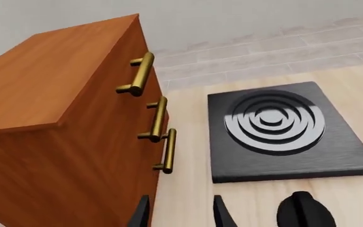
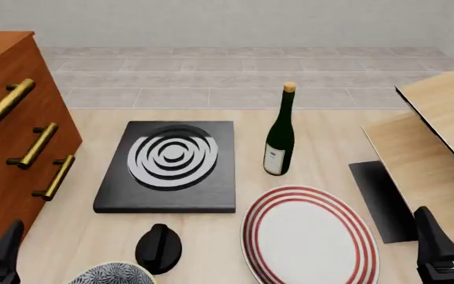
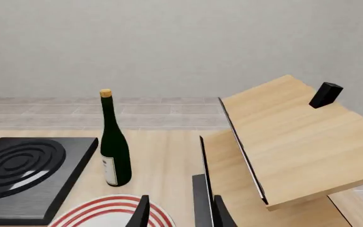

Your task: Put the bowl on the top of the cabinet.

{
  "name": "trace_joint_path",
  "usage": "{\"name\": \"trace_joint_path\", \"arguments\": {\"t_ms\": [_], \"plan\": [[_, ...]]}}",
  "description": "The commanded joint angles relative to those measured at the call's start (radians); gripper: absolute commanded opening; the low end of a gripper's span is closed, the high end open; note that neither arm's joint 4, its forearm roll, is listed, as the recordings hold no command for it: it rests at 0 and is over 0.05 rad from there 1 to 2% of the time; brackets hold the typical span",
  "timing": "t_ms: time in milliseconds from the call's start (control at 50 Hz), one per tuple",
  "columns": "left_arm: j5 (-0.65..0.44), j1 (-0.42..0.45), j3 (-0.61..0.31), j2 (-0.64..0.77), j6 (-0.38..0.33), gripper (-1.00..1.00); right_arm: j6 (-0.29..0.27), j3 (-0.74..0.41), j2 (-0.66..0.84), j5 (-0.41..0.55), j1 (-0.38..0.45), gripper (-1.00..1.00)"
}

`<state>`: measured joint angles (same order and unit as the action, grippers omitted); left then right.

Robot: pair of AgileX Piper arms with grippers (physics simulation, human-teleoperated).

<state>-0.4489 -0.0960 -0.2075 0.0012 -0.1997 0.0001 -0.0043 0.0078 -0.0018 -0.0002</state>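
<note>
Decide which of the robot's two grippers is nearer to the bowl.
Left. In the front view the left gripper sits just beside the bowl at the near edge, while the right gripper is far across, beyond the red-ringed plate.

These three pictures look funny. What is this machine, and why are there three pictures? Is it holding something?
It is a pretend robot in a computer world, with two arms. One picture looks down over the table; the other two come from cameras on each arm. The black prongs are the left gripper and right gripper, both open and holding nothing. On the table are a black stove plate, a bottle, a red-ringed plate and a patterned bowl. The bowl should go on top of the brown cabinet.
</note>
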Motion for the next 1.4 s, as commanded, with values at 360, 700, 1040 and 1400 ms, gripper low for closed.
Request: {"name": "trace_joint_path", "arguments": {"t_ms": [360,700,1040,1400], "plan": [[-0.200,0.071,-0.068,0.111,0.046,1.00,0.000,0.000,0.000,0.000,0.000,1.00],[-0.213,0.093,-0.079,0.265,0.062,1.00,0.000,0.000,0.000,0.000,0.000,1.00],[-0.240,0.114,-0.062,0.355,0.057,1.00,0.000,0.000,0.000,0.000,0.000,1.00],[-0.265,0.136,-0.064,0.388,0.035,1.00,0.000,0.000,0.000,0.000,0.000,1.00]]}}
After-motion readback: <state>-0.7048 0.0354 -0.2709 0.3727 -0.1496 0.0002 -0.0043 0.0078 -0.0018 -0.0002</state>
